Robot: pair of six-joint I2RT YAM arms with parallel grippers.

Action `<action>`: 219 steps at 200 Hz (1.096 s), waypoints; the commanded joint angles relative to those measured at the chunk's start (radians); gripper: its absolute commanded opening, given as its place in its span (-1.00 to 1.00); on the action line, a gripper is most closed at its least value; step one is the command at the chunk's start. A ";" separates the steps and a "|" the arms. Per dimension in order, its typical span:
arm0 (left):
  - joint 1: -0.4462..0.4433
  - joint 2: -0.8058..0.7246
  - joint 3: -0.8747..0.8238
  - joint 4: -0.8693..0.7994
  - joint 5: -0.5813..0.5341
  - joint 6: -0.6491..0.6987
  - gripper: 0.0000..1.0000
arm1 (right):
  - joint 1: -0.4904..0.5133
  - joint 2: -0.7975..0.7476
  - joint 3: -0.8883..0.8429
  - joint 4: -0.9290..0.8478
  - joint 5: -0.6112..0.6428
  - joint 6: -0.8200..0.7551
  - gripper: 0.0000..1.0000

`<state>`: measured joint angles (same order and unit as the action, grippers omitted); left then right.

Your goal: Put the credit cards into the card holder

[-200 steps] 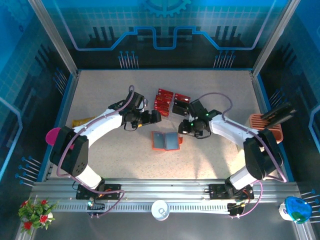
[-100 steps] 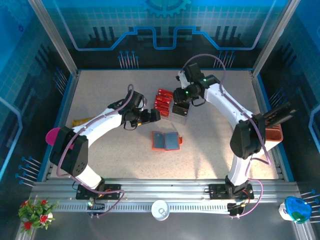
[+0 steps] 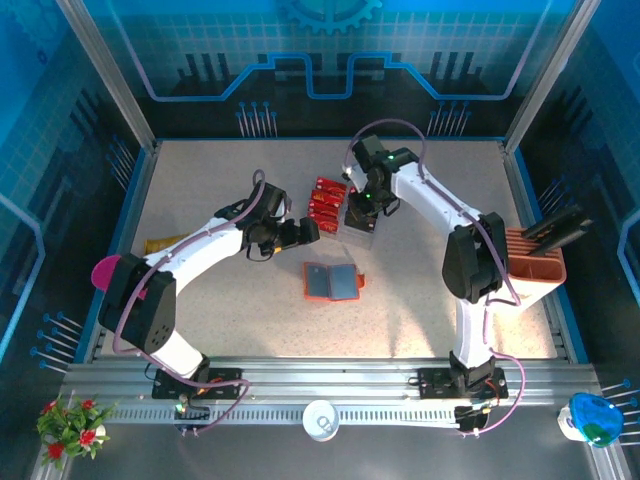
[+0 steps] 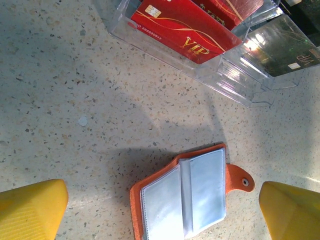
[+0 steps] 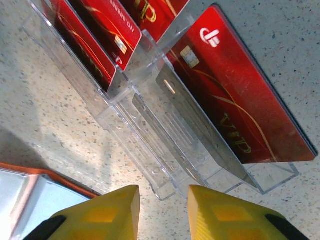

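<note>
1. My right claw (image 5: 163, 197), slightly apart and empty, hangs over the credit cards (image 5: 235, 105) in a clear tray (image 5: 150, 167) toward the far edge of the desk (image 3: 210, 300); my left claw (image 3: 305, 233) gapes wide
2. They look light, stiff, slick: I'd pinch a raised edge
3. The card holder (image 4: 187, 195) lies open mid-desk

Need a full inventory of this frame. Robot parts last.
credit cards: several, red and dark grey, in the clear tray
clear tray: one, transparent, beyond the card holder
card holder: one, orange-red with grey pockets, open at mid-table
slotted stand: one, peach, table's right edge
flowers: one bunch, red and green, near-left corner
pink object: one, pink, left edge
left gripper: one, yellow fingers, open, left of tray
right gripper: one, yellow fingers, open, over tray
</note>
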<state>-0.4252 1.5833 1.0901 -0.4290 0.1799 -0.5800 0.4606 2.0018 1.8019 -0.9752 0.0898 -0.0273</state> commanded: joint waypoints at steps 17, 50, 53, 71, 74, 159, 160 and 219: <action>0.008 -0.028 -0.021 -0.005 0.009 -0.025 0.99 | 0.038 0.052 0.044 -0.021 0.112 -0.072 -0.38; 0.008 -0.034 -0.026 -0.007 0.007 -0.030 0.99 | 0.049 0.082 0.064 -0.012 0.162 -0.097 -0.41; 0.008 -0.034 -0.027 -0.007 0.007 -0.029 0.99 | 0.049 0.086 0.064 -0.012 0.166 -0.100 -0.42; 0.008 -0.035 -0.030 -0.007 0.007 -0.033 0.98 | 0.051 0.099 0.067 -0.006 0.183 -0.110 -0.42; 0.008 -0.035 -0.032 -0.007 0.006 -0.034 0.98 | 0.051 0.101 0.068 -0.005 0.185 -0.112 -0.42; 0.008 -0.024 -0.029 -0.002 0.012 -0.044 0.98 | 0.061 0.153 0.089 0.005 0.189 -0.136 -0.51; 0.008 -0.024 -0.029 -0.003 0.012 -0.044 0.99 | 0.060 0.153 0.089 0.006 0.189 -0.136 -0.51; 0.008 -0.023 -0.032 -0.001 0.011 -0.044 0.99 | 0.073 0.154 0.082 0.002 0.189 -0.140 -0.62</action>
<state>-0.4244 1.5772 1.0752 -0.4286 0.1802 -0.6048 0.5186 2.1361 1.8668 -0.9646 0.2802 -0.1516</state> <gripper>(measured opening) 0.992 0.191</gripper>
